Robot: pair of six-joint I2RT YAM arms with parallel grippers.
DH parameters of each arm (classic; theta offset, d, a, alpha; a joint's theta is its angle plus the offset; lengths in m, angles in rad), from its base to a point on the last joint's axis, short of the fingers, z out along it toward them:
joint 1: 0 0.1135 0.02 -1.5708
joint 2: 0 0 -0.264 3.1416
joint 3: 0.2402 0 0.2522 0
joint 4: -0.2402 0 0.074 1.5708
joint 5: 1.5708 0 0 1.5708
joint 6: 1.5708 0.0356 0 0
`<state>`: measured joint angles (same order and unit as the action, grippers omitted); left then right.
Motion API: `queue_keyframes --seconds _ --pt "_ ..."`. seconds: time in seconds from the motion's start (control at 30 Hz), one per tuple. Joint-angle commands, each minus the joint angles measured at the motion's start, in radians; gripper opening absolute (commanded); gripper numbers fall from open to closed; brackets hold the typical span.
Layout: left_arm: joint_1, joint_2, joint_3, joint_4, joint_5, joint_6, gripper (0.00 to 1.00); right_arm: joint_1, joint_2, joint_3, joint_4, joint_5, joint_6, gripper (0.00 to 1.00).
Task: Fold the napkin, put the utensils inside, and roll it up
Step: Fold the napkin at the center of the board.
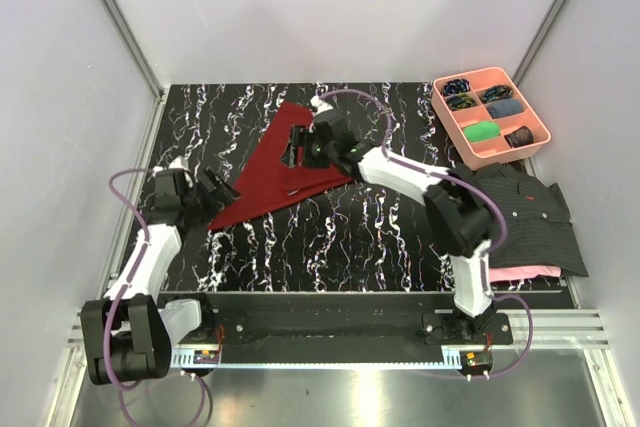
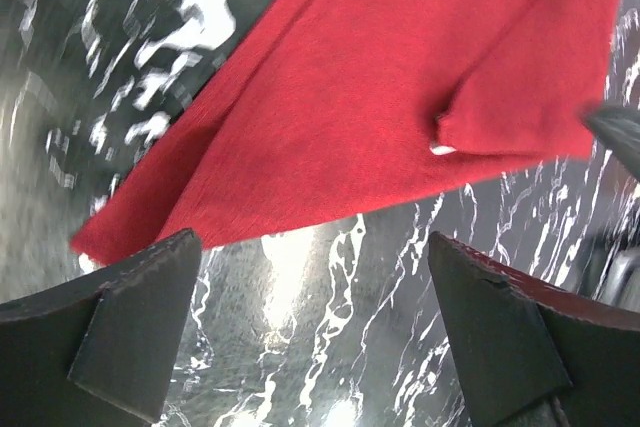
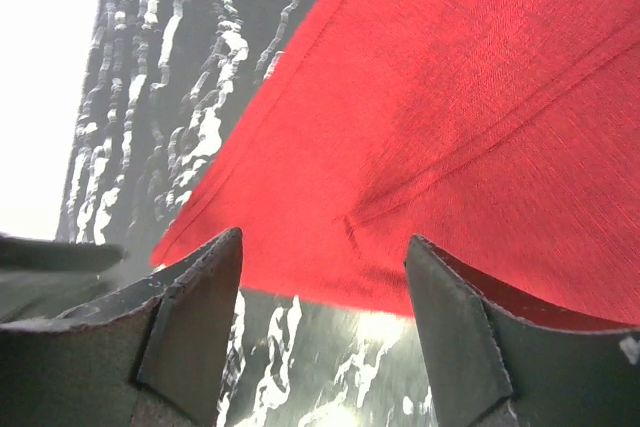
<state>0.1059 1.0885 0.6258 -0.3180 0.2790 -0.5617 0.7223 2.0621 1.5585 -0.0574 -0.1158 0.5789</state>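
The dark red soft cloth napkin (image 1: 275, 172) lies folded into a triangle on the black table with white marble veins (image 1: 350, 237). The right gripper (image 1: 300, 144) hangs over the napkin's upper part, its fingers apart and nothing between them. The left gripper (image 1: 215, 192) is just beside the napkin's lower left corner, spread wide and holding nothing.

You have no text, label, brand, number or sign that can be read in any of the three views. The pale strip (image 1: 330, 358) along the near edge in the top view bears fine marks, but they are too small to read.
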Motion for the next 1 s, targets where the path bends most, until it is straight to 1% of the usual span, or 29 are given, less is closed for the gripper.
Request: queue_keyframes --seconds 0.0,0.03,0.1,0.13,0.2,0.23,0.27,0.33,0.4,0.47,0.5,0.53,0.6,0.63,0.7,0.73,0.87,0.9,0.97 --pt "0.006 -0.053 -0.141 0.138 -0.115 -0.191 0.99 -0.015 -0.212 -0.095 0.013 0.025 -0.066 0.76" --pt "0.005 -0.053 -0.158 0.164 -0.132 -0.225 0.99 -0.026 -0.268 -0.122 0.013 0.027 -0.071 0.77" --pt "0.005 -0.042 -0.195 0.192 -0.147 -0.253 0.99 -0.070 -0.327 -0.214 0.021 0.019 -0.077 0.77" --pt "0.006 -0.036 -0.202 0.218 -0.164 -0.270 0.98 -0.089 -0.382 -0.280 0.025 0.009 -0.088 0.77" --pt "0.005 -0.001 -0.212 0.237 -0.176 -0.277 0.95 -0.142 -0.452 -0.349 0.040 0.007 -0.103 0.78" --pt "0.005 0.013 -0.213 0.250 -0.182 -0.282 0.95 -0.158 -0.471 -0.409 0.044 0.007 -0.125 0.78" --pt "0.006 0.027 -0.213 0.255 -0.185 -0.283 0.94 -0.187 -0.488 -0.434 0.045 0.007 -0.137 0.78" --pt "0.005 0.063 -0.218 0.276 -0.196 -0.291 0.91 -0.204 -0.531 -0.500 0.048 0.016 -0.172 0.78" --pt "0.006 0.092 -0.230 0.299 -0.201 -0.294 0.86 -0.228 -0.554 -0.538 0.123 -0.007 -0.191 0.79" --pt "0.006 0.111 -0.238 0.315 -0.204 -0.296 0.81 -0.242 -0.563 -0.581 0.163 -0.040 -0.189 0.81" --pt "0.005 0.128 -0.239 0.335 -0.202 -0.297 0.79 -0.262 -0.557 -0.594 0.215 -0.082 -0.179 0.82" --pt "0.006 0.135 -0.241 0.355 -0.196 -0.297 0.71 -0.268 -0.550 -0.603 0.225 -0.090 -0.174 0.83" --pt "0.006 0.149 -0.247 0.370 -0.192 -0.296 0.61 -0.276 -0.528 -0.603 0.235 -0.105 -0.194 0.84" --pt "0.006 0.149 -0.248 0.376 -0.192 -0.290 0.53 -0.277 -0.520 -0.606 0.238 -0.111 -0.212 0.85" --pt "0.005 0.143 -0.247 0.376 -0.195 -0.277 0.45 -0.281 -0.499 -0.614 0.254 -0.131 -0.260 0.85" --pt "0.006 0.140 -0.245 0.375 -0.202 -0.264 0.39 -0.287 -0.491 -0.618 0.261 -0.142 -0.266 0.85" --pt "0.006 0.117 -0.233 0.349 -0.219 -0.242 0.37 -0.304 -0.461 -0.659 0.356 -0.180 -0.255 0.85" --pt "0.006 0.108 -0.232 0.346 -0.221 -0.242 0.37 -0.305 -0.453 -0.675 0.422 -0.177 -0.246 0.84" --pt "0.006 0.100 -0.230 0.341 -0.227 -0.241 0.38 -0.319 -0.444 -0.733 0.500 -0.185 -0.244 0.84"
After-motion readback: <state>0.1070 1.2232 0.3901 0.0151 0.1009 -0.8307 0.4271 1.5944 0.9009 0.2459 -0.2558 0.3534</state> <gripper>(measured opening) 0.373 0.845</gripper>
